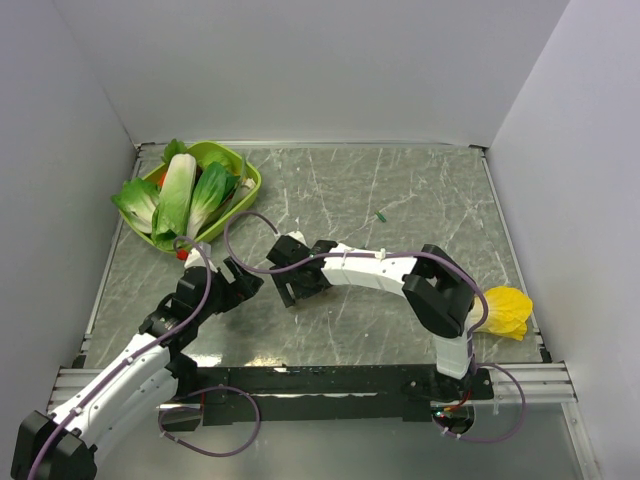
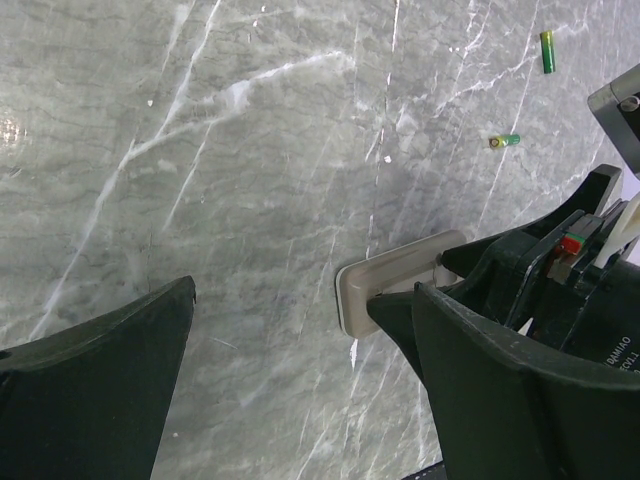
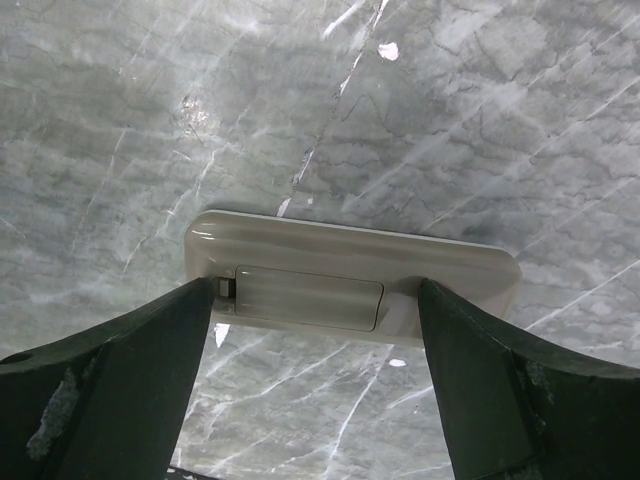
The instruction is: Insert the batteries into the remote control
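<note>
Remote control (image 3: 350, 280): grey back up — cover (image 3: 308, 298) exposed, we judge, for loading.
Right jaws: released, poised over it.
Left jaws: released, empty.
Batteries (image 2: 505, 141): loose on the surface (image 2: 250, 150), well apart.

Left wrist: remote control (image 2: 390, 280) far end occluded by right end effector (image 2: 415, 285). Top view: remote control mostly hidden under it; one battery a green speck, the other almost hidden by right arm.
</note>
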Robot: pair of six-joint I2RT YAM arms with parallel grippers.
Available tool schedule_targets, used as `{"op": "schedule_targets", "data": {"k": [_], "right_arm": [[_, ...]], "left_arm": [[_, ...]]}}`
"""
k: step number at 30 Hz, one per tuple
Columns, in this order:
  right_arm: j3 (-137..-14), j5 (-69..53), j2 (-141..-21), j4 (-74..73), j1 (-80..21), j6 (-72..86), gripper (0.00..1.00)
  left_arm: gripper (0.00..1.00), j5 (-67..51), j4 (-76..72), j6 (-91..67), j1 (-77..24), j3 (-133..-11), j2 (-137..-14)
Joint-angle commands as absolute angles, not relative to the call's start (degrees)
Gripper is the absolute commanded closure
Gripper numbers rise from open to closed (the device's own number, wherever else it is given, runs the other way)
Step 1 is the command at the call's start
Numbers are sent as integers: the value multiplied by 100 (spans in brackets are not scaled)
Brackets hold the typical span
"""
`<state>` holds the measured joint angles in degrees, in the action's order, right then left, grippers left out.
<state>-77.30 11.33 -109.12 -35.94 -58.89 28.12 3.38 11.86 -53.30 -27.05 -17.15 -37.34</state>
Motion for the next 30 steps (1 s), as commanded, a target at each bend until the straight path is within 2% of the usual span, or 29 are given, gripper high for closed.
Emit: {"op": "schedule_targets", "data": {"k": [1,8,13,21,24,28,30], "right_arm": [[-7489,1222,-11083,-3744,-5880,2979,12],[-7163,1073,-11056,-3648,-5766,3041,28],[-6970,1028,-11057,-3621,-5722,3024,31],[-7110,1125,-11408,-4043,-5810,2857,30],[-7023,1212,-11312,-4026,-5810,2865,35],[-7057,1371,-11049,-4051,-5810,2857,48],[-7093,1476,-10917,-4025,-5827,2865,50]], "left_arm": [[7,413,1037,-5379,-2733,-1740,-3726],[7,413,1046,-5379,-2742,-1758,-3753],[7,396,1046,-5370,-2742,-1758,-3753],[7,378,1063,-5370,-2742,-1758,-3770],[7,378,1072,-5361,-2742,-1775,-3788],[7,352,1055,-5353,-2742,-1784,-3814],[7,352,1055,-5344,-2742,-1802,-3832]]}}
